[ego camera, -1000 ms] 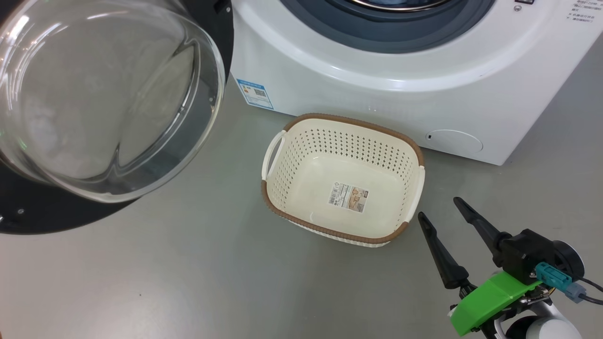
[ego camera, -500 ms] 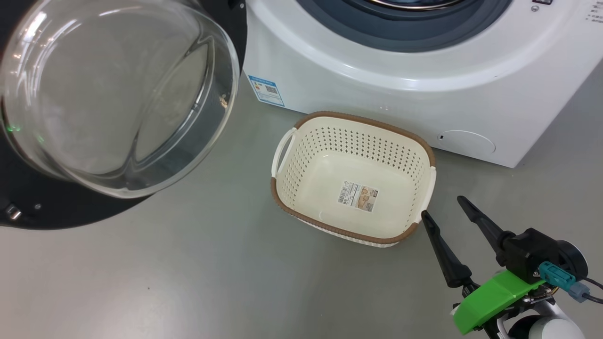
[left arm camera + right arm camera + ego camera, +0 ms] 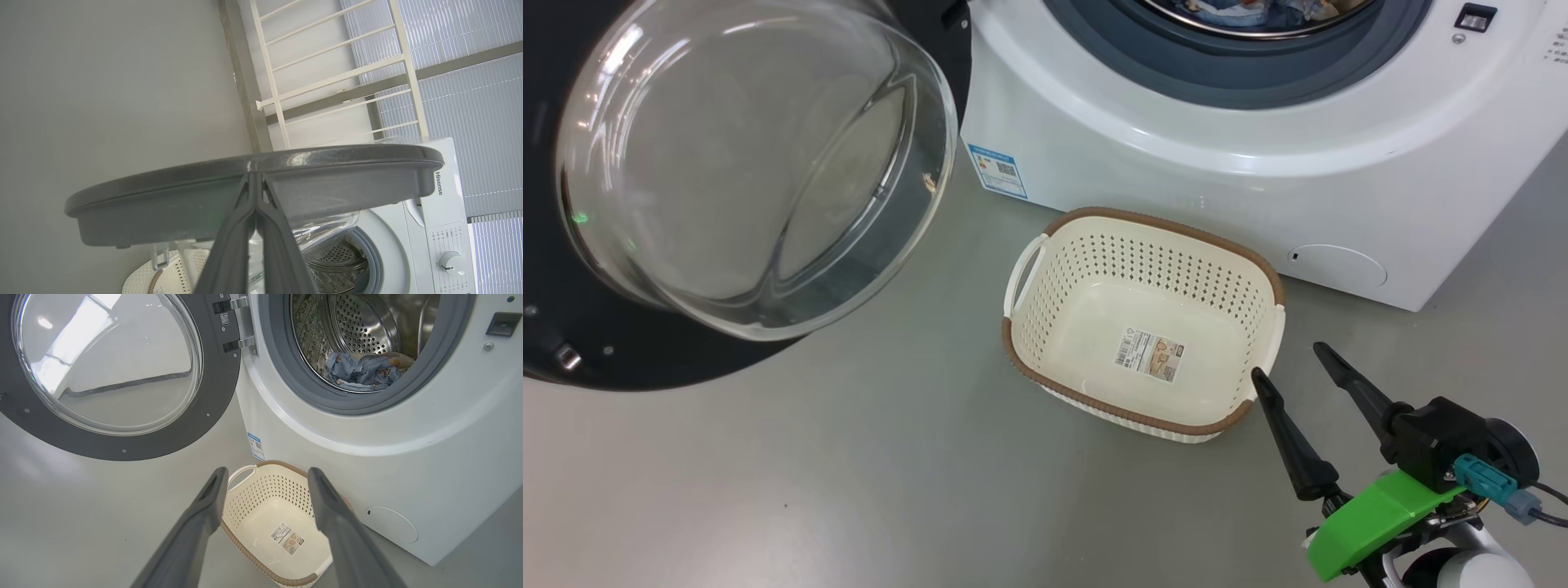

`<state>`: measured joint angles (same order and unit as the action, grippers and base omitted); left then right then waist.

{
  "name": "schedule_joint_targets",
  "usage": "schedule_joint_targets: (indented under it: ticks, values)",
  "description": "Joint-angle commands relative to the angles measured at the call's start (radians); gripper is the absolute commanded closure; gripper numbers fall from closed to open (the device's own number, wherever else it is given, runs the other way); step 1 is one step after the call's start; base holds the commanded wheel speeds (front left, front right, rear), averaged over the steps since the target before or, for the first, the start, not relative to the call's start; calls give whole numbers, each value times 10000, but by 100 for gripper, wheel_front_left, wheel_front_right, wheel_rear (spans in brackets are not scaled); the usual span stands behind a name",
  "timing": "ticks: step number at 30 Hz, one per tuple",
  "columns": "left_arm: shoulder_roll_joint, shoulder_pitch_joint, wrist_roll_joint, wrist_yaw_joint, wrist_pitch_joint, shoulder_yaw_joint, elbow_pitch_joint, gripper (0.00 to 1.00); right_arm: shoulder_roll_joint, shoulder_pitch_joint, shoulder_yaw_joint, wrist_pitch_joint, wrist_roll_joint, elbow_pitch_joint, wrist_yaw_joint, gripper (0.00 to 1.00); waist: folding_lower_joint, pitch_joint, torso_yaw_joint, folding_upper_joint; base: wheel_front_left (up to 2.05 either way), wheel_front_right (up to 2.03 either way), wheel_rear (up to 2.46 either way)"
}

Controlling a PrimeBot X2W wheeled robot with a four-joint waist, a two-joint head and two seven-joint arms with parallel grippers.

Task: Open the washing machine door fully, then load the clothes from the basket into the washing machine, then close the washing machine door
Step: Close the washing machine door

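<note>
Head view, lower right: right gripper [image 3: 1287, 361], fingers spread wide and holding nothing, one fingertip just beside the near right corner of the basket [image 3: 1143, 261]. Inside the basket, nothing but a label. Bare grey floor [image 3: 849, 474] under it, open to its left and front. Just behind it, the washing machine [image 3: 1176, 171], mouth uncovered. On the left, washing machine door [image 3: 645, 359] swung wide, glass bowl bulging out over the floor. Right wrist view: clothes [image 3: 363, 371] lying low inside the steel drum. Left wrist view: left gripper [image 3: 254, 179], fingers pressed together on nothing, tips at the door's outer rim, contact unclear.
</note>
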<state>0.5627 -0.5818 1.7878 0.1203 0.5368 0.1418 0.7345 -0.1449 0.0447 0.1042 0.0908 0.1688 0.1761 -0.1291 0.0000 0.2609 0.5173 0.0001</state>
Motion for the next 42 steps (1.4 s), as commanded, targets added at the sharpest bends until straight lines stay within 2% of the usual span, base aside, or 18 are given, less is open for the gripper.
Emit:
schedule_joint_targets:
  ticks: [1, 5, 9, 15, 18, 28, 38, 42]
  values:
    - [571, 38, -55, 102, 10, 339, -238, 100, 40, 124, 285, -46, -36, 233, -16, 0, 0, -42, -19, -1, 0, 0, 0]
    - [426, 24, -56, 102, -400, 575, -216, 100, 12, 117, 356, -42, -9, 218, -16, 0, 0, -87, -99, -1, 0, 0, 0]
    - [301, 2, 179, 103, -369, 835, -285, 100, 17, 102, 343, -27, -20, 241, -16, 0, 0, -86, -178, -1, 0, 0, 0]
    - [191, 102, 998, 103, -57, 1868, -759, 100, 7, 15, 217, 28, -55, 369, -16, 0, 0, 20, -281, -1, 0, 0, 0]
    - [245, 195, 911, 103, -387, 2156, -730, 100, 19, -7, 207, 34, -75, 399, -16, 0, 0, 65, -285, -1, 0, 0, 0]
    - [250, -123, -112, 103, -1712, 1969, 214, 100, -41, 131, 365, 107, -54, 417, -16, 0, 0, 198, -432, -1, 0, 0, 0]
    - [231, -604, -687, 103, -2248, 1814, 652, 100, -115, 209, 297, 194, -43, 544, -16, 0, 0, 438, -664, -1, 0, 0, 0]
    - [248, -672, -844, 103, -2145, 1741, 540, 100, -125, 221, 256, 197, -50, 571, -16, 0, 0, 512, -692, -1, 0, 0, 0]
